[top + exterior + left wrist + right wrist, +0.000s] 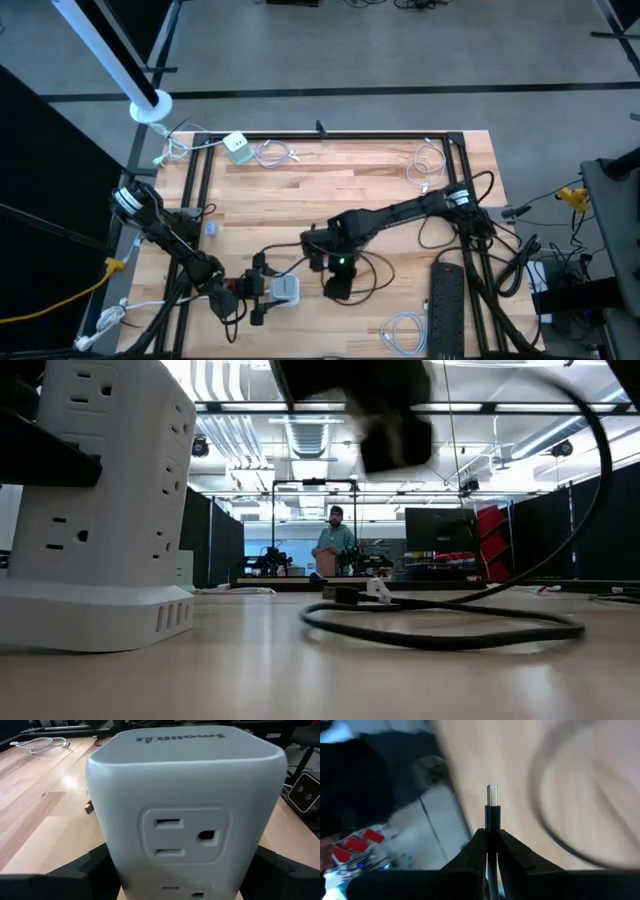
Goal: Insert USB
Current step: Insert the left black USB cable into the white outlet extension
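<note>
A white power tower (pixel 286 290) with outlets stands on its base near the table's near edge. It fills the left wrist view (pixel 185 810), and the low view shows small ports low on its side (pixel 170 618). My left gripper (pixel 266 290) is shut on it, reaching in from the table's left. Just right of it, my right gripper (pixel 338 285) is shut on a black USB plug (pixel 492 815), its silver tip (pixel 492 795) sticking out past the fingertips. The plug's black cable (pixel 440 625) lies looped on the table. My left gripper pinches the power tower between its two fingers, one on each opposite side wall (pixel 107 865), around the middle of the body, coming about level from the table's left. The tower stands upright with its base (pixel 90 625) on the table. My right gripper (pixel 491 840) pinches the USB plug's black body (pixel 492 820) between its two fingertips. The fingers lie along the plug, and its metal tip points straight out ahead of them. The plug is lifted clear of the table, and the cable trails away behind it.
A black power strip (pixel 445 310) lies by the near right corner. White coiled cables lie at the near edge (pixel 405 332), the far right (pixel 430 165) and the far middle (pixel 275 153), beside a white adapter (pixel 237 146). A person (pixel 333 545) stands far behind the table.
</note>
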`<state>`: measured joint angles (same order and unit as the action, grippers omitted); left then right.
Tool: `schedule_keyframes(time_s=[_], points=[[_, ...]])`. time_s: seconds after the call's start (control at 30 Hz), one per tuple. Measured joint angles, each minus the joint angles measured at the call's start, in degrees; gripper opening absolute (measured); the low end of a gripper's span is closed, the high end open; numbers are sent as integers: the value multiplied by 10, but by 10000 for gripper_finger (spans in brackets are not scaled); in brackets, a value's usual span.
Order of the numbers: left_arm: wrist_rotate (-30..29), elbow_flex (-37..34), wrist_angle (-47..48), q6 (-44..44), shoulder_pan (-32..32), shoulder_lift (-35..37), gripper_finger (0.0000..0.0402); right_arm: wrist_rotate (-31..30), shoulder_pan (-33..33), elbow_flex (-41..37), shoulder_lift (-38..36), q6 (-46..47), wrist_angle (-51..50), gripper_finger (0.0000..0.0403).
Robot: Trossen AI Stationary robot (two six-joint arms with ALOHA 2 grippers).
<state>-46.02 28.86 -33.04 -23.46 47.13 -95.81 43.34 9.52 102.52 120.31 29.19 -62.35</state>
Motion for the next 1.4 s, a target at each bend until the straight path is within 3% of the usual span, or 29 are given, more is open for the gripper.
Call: schedule_keyframes(time_s=[0.2,0.4,0.53,0.7,0.77,0.9,1.2,1.4], points=[[0,-1,0,2,0,0,295,-8,-50,-81,0,-57,-99,19],[0,0,1,-1,-1,0,295,-20,-60,-24,-5,-62,-85,19],[3,8,9,-4,-11,0,295,35,-49,45,-5,-17,-57,19],[4,29,61,-1,-29,1,295,159,-47,77,-3,76,54,19],[5,30,64,0,-34,1,295,173,-48,90,-3,90,69,19],[5,30,66,13,-35,1,295,127,-59,93,-3,70,82,19],[6,30,63,78,-36,5,295,-51,-65,96,-2,-6,110,19],[-66,25,47,175,-50,21,295,-76,-66,99,-2,-18,122,19]])
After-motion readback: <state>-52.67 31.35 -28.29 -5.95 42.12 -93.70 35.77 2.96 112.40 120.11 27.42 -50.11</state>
